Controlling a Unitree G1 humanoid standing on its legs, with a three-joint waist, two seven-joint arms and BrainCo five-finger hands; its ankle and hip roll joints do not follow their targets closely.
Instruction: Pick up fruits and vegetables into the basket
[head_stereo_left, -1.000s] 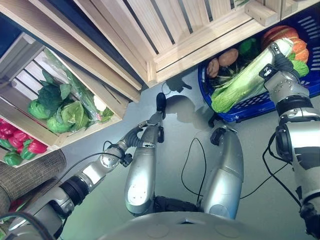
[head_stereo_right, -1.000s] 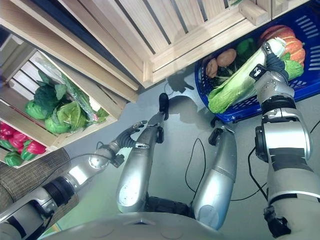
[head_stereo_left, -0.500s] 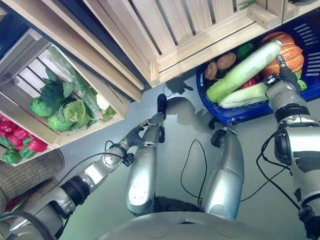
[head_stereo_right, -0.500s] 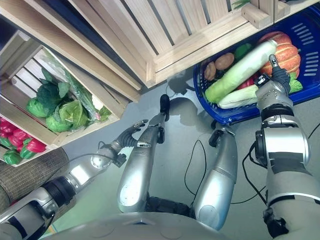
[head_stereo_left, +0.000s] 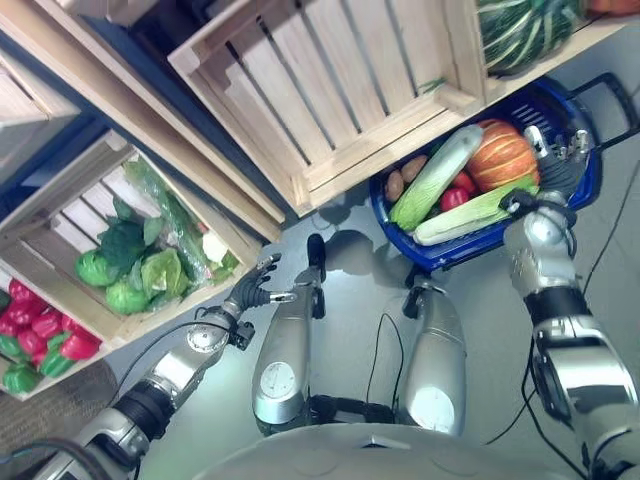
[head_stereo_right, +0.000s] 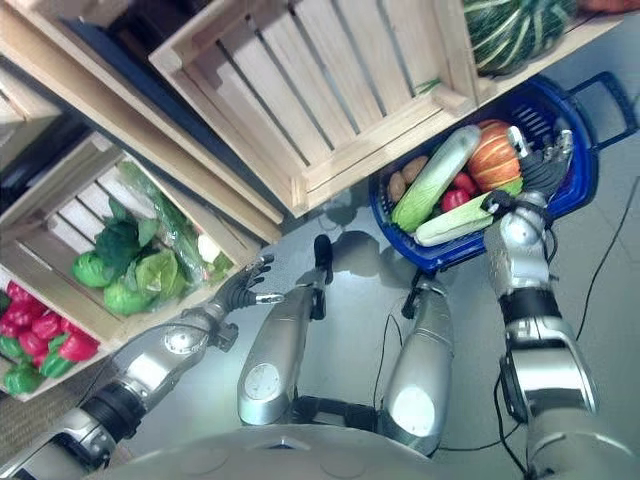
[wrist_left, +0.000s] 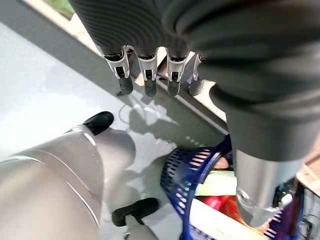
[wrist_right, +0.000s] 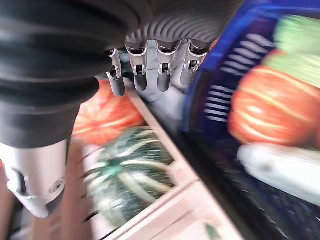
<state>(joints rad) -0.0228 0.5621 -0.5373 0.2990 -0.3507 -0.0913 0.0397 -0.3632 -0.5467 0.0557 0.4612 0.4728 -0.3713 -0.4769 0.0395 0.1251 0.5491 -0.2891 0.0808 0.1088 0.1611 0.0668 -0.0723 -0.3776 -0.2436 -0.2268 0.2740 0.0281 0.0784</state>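
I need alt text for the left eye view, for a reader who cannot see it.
The robot's open right hand hovers at the rim of a blue basket on the floor, filled with a pumpkin and long cabbages. The open left hand hangs near wooden crates.

A smooth pale grey floor (head_stereo_left: 200, 400) runs below slatted crates of light wood. One big crate (head_stereo_left: 330, 90) stands with its slats bare. A lower shelf (head_stereo_left: 60, 210) is framed in the same pale wood, with dark blue panels (head_stereo_left: 110, 130) between.

Blue basket (head_stereo_left: 590, 180) nearly full: orange pumpkin (head_stereo_left: 500, 160), two long cabbages (head_stereo_left: 435, 190). Wooden crate (head_stereo_left: 340, 90) overhangs its rim. Open floor (head_stereo_left: 480, 300) in front.
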